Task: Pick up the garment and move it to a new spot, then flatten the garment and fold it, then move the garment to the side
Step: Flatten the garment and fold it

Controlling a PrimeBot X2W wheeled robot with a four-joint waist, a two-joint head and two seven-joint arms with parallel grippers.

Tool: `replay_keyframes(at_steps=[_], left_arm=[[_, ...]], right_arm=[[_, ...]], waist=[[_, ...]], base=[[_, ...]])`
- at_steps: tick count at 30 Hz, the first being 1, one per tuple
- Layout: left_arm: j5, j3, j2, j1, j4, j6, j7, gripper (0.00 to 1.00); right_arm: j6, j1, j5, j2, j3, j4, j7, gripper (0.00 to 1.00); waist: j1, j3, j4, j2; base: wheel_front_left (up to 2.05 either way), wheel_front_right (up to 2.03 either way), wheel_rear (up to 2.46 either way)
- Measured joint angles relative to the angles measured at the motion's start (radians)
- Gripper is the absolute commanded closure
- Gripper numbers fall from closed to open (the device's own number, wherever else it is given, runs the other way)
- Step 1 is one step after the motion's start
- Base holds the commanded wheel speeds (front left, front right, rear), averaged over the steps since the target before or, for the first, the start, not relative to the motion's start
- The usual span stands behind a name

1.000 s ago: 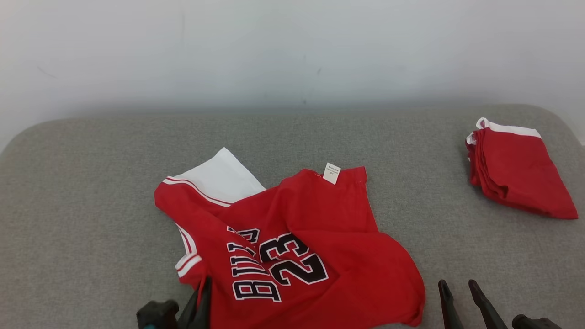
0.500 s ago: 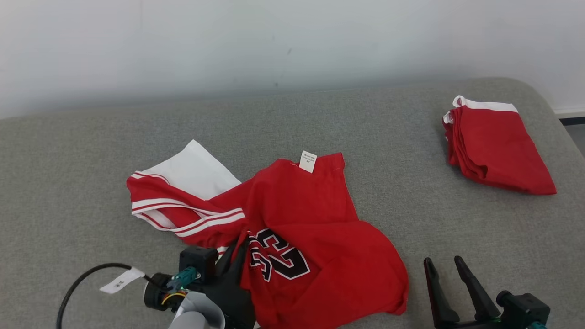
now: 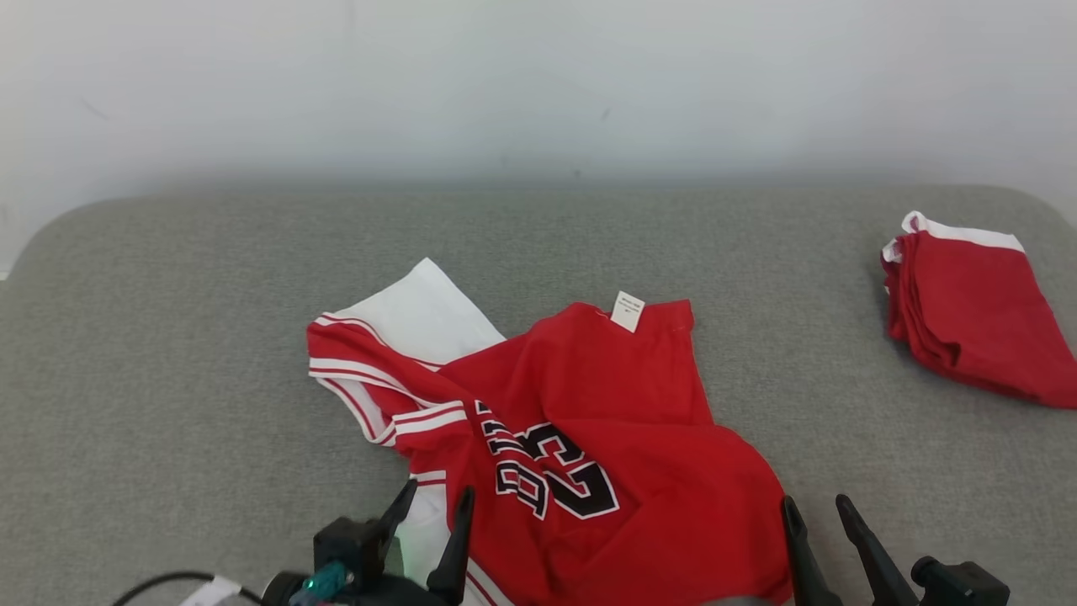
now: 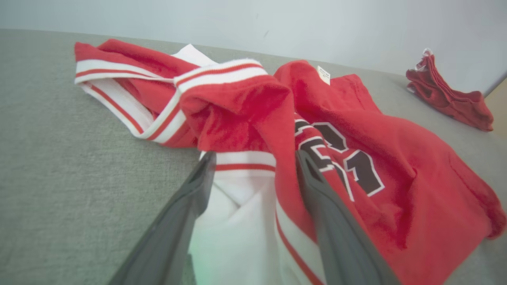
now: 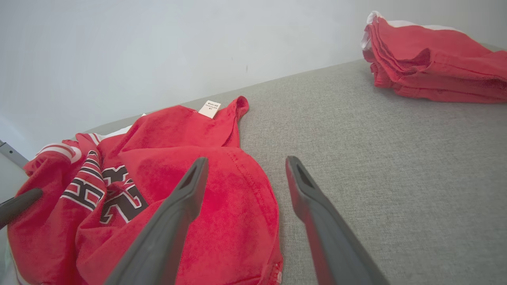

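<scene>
The garment [image 3: 589,396] is a red jersey with a black "23", white trim and a white panel, lying crumpled on the grey padded surface [image 3: 168,337]. My left gripper [image 3: 438,490] stands open at the jersey's near left edge. In the left wrist view the left gripper [image 4: 255,158] straddles a loose white and red fold of the garment [image 4: 356,118] without pinching it. My right gripper [image 3: 814,502] is open at the jersey's near right hem. The right wrist view has the right gripper [image 5: 246,160] just above the edge of the garment [image 5: 178,142].
A second red garment, folded, [image 3: 976,320] lies at the far right of the surface, also seen as the folded pile [image 5: 435,59]. A pale wall runs behind the surface. Bare grey fabric stretches left of the jersey and between it and the folded pile.
My left gripper, shut on the jersey's left edge before, now stands open and the striped edge has dropped into a bunch. The head camera has shifted. The right gripper stays open.
</scene>
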Motion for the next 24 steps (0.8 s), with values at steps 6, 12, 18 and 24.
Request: replay_keyframes(at_steps=[6, 12, 18, 24], left_arm=[[0.035, 0.055, 0.030, 0.137, -0.119, 0.000, 0.000, 0.00], [0.038, 0.140, 0.061, 0.202, -0.205, 0.009, 0.000, 0.00], [0.034, 0.154, 0.078, 0.218, -0.170, 0.006, 0.000, 0.00], [0.043, 0.109, 0.064, 0.187, -0.087, -0.003, 0.000, 0.00]], right_arm=[[0.000, 0.013, 0.000, 0.002, 0.007, -0.002, 0.000, 0.00], [0.000, 0.021, 0.000, -0.005, 0.006, -0.003, 0.000, 0.00], [0.000, 0.034, 0.000, -0.009, 0.002, -0.002, 0.000, 0.00], [0.000, 0.030, 0.001, -0.010, 0.013, 0.005, 0.000, 0.00]], waist=[[-0.0001, -0.026, 0.035, 0.0000], [-0.0001, -0.032, 0.031, 0.0000], [-0.0001, -0.031, 0.011, 0.0000], [-0.0001, -0.026, -0.013, 0.0000]], base=[[0.00, 0.00, 0.00], [0.00, 0.00, 0.00], [0.00, 0.00, 0.00], [0.00, 0.00, 0.00]])
